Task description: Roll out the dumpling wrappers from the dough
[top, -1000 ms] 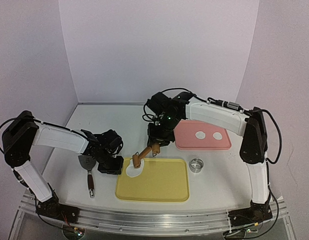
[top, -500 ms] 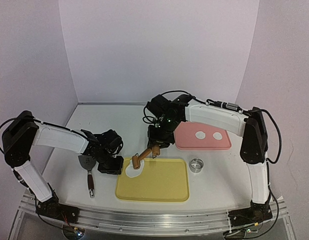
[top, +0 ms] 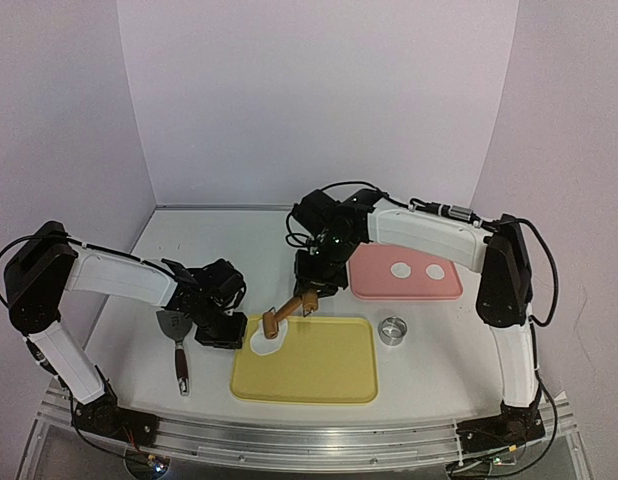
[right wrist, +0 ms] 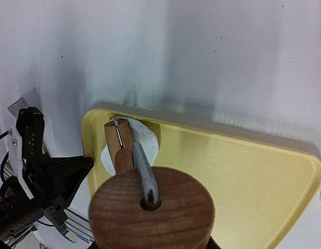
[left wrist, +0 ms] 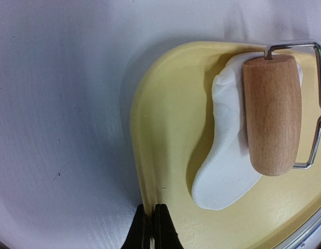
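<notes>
White table (top: 209,250): two dumpling wrappers (top: 400,270) are laid at two o'clock; dough (left wrist: 223,171) is not yet cut; roller (left wrist: 272,111) is clasped by right gripper (top: 310,298); left gripper (left wrist: 152,228) is closed on the yellow tray's rim.

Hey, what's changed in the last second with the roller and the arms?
Hardly anything. The right arm drifted slightly left at its elbow while the right gripper kept hold of the roller, which stayed on the dough at the yellow tray's far-left corner. The left gripper stayed shut at the tray's rim. The two wrappers didn't move.
</notes>
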Motion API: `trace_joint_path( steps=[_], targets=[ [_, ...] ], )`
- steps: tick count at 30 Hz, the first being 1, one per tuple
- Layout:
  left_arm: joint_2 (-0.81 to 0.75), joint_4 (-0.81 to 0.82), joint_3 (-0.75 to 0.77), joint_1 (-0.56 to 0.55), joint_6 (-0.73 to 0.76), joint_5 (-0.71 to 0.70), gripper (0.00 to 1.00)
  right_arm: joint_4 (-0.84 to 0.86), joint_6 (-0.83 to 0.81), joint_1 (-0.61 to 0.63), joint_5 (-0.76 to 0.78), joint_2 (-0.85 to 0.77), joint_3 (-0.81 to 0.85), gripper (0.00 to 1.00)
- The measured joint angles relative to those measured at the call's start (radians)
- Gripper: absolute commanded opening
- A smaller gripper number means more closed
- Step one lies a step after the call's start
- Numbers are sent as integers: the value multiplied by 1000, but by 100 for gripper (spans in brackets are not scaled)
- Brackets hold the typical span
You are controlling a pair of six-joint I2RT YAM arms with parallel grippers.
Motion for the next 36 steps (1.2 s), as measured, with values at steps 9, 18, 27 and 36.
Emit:
trace_joint_path(
  steps=[9, 18, 27, 36],
  targets=[
    [0, -1, 0, 5, 15, -3, 0, -11, 16, -8, -44, 45, 49, 0],
    [2, -2, 0, 8, 17, -3, 0, -22, 30, -12, -80, 90, 105, 0],
    [2, -2, 0, 9, 17, -3, 0, -13, 36, -11, -100, 118, 130, 0],
    [2, -1, 0, 9, 17, -3, 0, 27, 46, 2, -134, 148, 143, 0]
  ],
)
